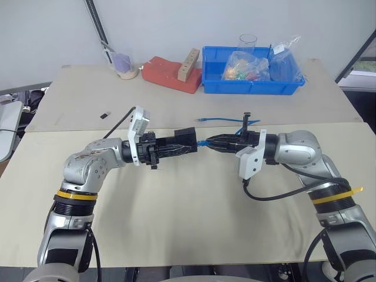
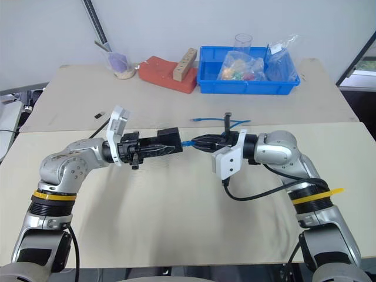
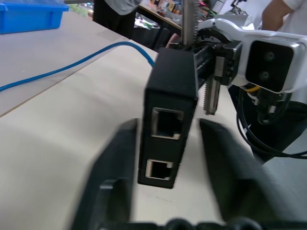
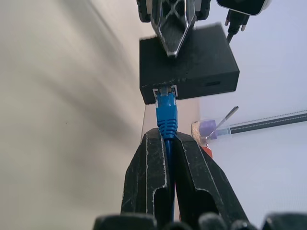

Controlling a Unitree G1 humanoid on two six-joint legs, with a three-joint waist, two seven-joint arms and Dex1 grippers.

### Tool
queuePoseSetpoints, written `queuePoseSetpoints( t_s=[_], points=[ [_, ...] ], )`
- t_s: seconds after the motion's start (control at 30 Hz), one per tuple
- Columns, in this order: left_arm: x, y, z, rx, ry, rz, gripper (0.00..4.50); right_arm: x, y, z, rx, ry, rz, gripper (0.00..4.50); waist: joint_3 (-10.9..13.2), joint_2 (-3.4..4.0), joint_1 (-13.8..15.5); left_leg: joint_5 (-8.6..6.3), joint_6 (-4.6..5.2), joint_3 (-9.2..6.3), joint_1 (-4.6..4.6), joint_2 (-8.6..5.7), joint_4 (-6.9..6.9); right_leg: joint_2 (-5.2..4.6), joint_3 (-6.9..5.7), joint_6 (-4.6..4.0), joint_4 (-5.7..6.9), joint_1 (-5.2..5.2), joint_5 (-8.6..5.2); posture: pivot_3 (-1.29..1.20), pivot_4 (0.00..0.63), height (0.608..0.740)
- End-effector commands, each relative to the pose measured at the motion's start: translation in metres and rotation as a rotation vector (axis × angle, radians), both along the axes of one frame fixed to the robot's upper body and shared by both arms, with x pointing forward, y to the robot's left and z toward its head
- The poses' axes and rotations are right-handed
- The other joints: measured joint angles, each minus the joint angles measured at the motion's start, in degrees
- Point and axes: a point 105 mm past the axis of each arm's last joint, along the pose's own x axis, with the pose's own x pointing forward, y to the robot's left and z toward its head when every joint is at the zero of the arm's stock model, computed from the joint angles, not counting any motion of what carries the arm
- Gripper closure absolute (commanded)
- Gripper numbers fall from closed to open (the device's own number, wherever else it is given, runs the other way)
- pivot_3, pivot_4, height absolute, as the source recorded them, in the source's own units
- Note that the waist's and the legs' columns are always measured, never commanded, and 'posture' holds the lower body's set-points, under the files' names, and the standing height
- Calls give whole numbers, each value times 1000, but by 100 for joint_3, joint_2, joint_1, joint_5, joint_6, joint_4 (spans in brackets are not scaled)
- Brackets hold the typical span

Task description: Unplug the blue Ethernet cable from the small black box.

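Blue Ethernet cable (image 4: 166,112) plugged into a port of the small black box (image 4: 192,62), both held in the air above the table (image 1: 176,223). Pinched just behind the plug by the right gripper (image 4: 169,158), fingers pressed together on it. Box clamped by the left gripper (image 1: 185,144). Rest of cable trailing back on the table. Further behind, blue bin (image 1: 252,85).

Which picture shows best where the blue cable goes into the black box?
The right wrist view: the blue Ethernet cable sits plugged into the small black box. The eye views show it tiny; the left wrist view shows two empty ports.
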Motion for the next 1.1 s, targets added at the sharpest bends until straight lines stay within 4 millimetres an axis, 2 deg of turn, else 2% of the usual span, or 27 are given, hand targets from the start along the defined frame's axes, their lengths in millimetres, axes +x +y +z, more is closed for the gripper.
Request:
queuePoseSetpoints(
  t_s=[0.03,0.1,0.13,0.23,0.33,0.37,0.4,0.5,0.63,0.97,1.1],
  points=[
    [1,-4,10,2,-67,-17,3963,-7,6,16,33,-22,55,4500,0,0,0,0,0,0,0,0,0,0,0,0,0,0,0,0,150,740],
    [3,-5,9,10,-89,-12,3963,-8,6,16,39,43,59,4500,0,0,3,0,0,0,0,-1,0,0,0,0,0,0,0,0,150,740],
    [3,-5,8,16,-92,-16,3963,-9,6,15,42,107,59,3628,0,0,6,0,0,0,0,-1,1,-1,0,0,0,1,0,0,150,740],
    [0,-6,6,39,-111,-39,3963,-9,3,17,52,324,38,2688,0,0,3,0,0,0,-1,0,2,0,0,0,1,2,0,0,150,740],
    [-3,-4,4,65,-138,-68,3963,-7,1,27,107,587,-14,1710,0,0,3,0,0,-2,-2,0,2,0,0,0,3,2,0,0,150,740],
    [-3,-4,4,68,-141,-72,3963,-8,0,29,115,633,-22,1269,0,0,0,0,1,-3,-3,0,2,0,0,-1,3,2,0,0,150,740],
    [-3,-4,4,65,-148,-79,3963,-7,-2,29,117,769,-50,979,0,0,0,0,1,-4,-2,1,2,1,0,-1,3,2,0,0,150,740],
    [-4,-4,5,72,-184,-105,3963,-2,-6,28,147,1079,-113,979,0,0,3,-1,2,-7,-1,1,1,1,-2,-1,-1,2,0,0,150,740],
    [-6,-6,6,75,-223,-124,3963,-1,-1,31,162,1234,-122,979,0,0,6,-1,3,-7,-3,0,2,1,-4,-1,-4,2,0,0,150,740],
    [-11,-9,6,68,-247,-130,3963,-10,11,28,109,1348,-94,979,0,0,7,-2,3,-8,-10,-1,3,1,-7,0,-3,-2,0,0,150,740],
    [-13,-11,7,64,-250,-135,3963,-10,14,24,87,1352,-95,2095,0,0,5,-1,3,-9,-11,-1,3,0,-7,0,-1,-3,0,0,150,740]
  ],
)
